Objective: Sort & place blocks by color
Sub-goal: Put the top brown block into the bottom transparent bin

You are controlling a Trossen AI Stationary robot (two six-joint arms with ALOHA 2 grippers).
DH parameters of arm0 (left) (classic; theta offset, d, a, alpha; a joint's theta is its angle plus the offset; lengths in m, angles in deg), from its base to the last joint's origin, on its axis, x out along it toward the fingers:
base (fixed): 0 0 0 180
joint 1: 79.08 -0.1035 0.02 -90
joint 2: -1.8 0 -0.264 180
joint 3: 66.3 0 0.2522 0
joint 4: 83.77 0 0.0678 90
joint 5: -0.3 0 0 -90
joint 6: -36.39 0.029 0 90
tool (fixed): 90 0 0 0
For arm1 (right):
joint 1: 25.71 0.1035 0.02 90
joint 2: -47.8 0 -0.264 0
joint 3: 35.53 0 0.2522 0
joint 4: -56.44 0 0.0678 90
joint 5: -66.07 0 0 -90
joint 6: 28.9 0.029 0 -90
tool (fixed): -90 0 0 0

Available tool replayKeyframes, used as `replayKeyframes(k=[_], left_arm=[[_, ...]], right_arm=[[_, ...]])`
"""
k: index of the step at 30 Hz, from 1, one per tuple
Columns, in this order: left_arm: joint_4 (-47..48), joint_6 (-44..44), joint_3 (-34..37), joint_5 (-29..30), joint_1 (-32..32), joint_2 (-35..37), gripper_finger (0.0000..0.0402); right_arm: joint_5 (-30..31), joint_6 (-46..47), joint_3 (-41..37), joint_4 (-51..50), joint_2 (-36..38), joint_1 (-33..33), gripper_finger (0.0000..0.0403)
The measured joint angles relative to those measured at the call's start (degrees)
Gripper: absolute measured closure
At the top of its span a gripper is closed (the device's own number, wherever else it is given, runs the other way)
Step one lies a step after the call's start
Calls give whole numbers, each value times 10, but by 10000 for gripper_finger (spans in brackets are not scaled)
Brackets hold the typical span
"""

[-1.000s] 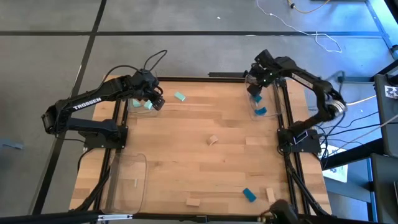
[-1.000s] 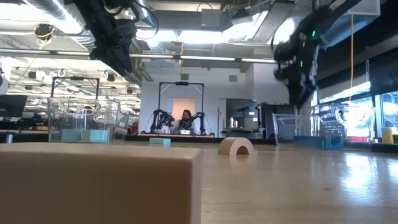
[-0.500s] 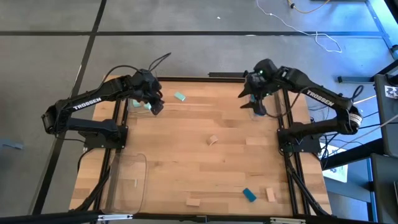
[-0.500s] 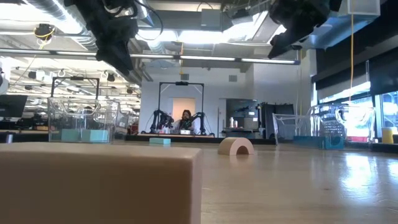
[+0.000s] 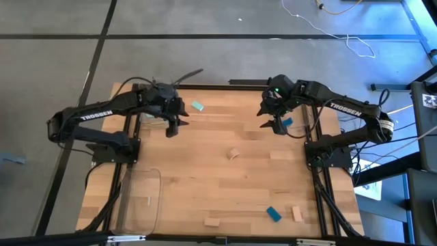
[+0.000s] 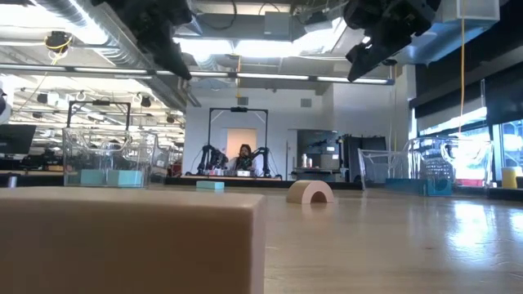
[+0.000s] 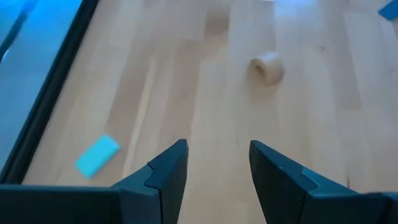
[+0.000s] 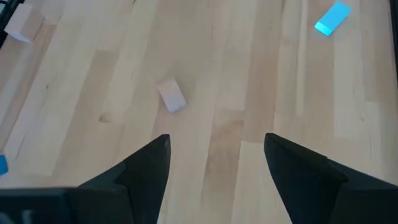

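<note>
Both grippers empty above the far half of the table, blocks scattered

At the far left, the left gripper point(image 5: 172, 128) hangs above the table point(image 5: 205, 171) with its fingers point(image 7: 168, 171) apart and nothing between them. Just beside it toward the far edge lies a mint-teal block point(image 5: 197, 106), loose on the wood. A clear tray point(image 5: 140, 198) sits at the near left corner. Near the middle rests a small wooden arch block point(image 5: 233, 154); the low view shows it standing upright point(image 6: 310, 192). Along the near edge lie a wooden block point(image 5: 212, 221), a deep blue block point(image 5: 274, 214) and another wooden block point(image 5: 296, 213). At the far right, the right gripper point(image 5: 268, 117) hovers with its fingers point(image 8: 146, 168) spread wide and empty, a blue block point(image 5: 287, 122) just beside it
</note>
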Motion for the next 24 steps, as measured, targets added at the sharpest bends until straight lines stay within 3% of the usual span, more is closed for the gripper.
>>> replayKeyframes(k=[5, 11, 24], left_arm=[[-29, -17, 0, 8, 44, -31, 238], [-105, -87, 0, 61, 102, -100, 238], [-391, -281, 0, 166, 199, -249, 238]], right_arm=[[0, 0, 0, 0, 0, 3, 144], [0, 0, 0, 1, 0, 3, 144], [0, 0, 0, 1, 0, 3, 144]])
